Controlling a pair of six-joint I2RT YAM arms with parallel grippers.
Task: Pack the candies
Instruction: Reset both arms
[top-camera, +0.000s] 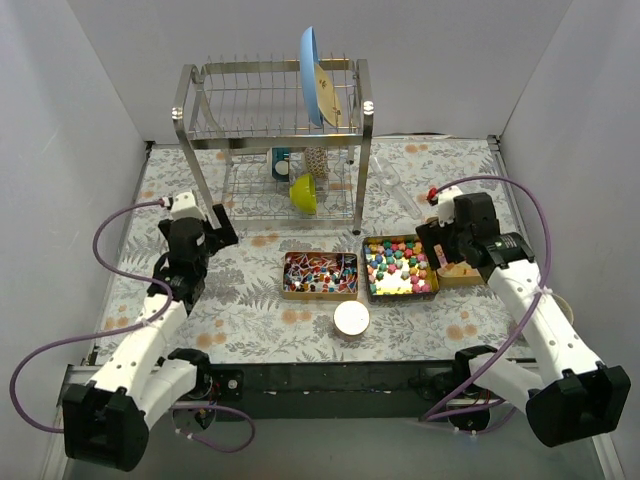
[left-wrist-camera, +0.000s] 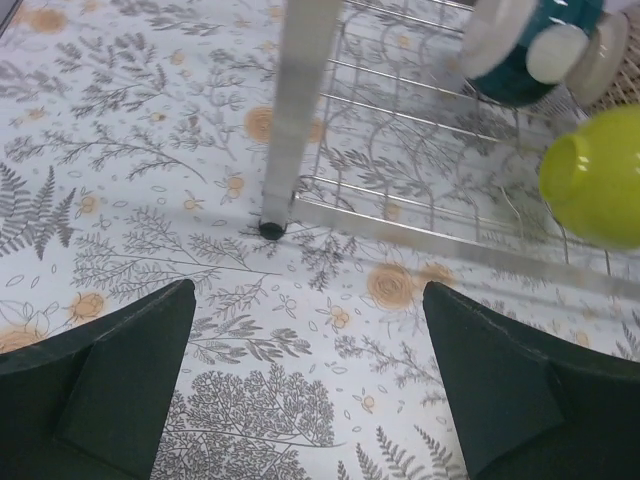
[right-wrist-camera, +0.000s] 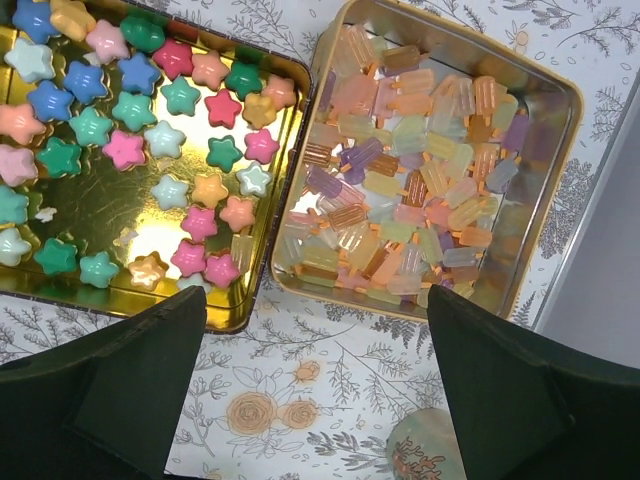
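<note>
Three open gold tins lie mid-table. The left tin holds red-blue-white striped candies. In the middle tin are pastel star-shaped candies. The right tin is full of mixed-colour translucent candies; from above my right arm mostly hides it. My right gripper hovers open over the tablecloth just in front of these two tins, with nothing between its fingers. My left gripper is open and empty over bare cloth near the dish rack's front left leg.
A round white lid lies in front of the tins. The metal dish rack stands behind, holding a blue plate, a green cup and a teal item. A small round patterned thing lies beside my right finger.
</note>
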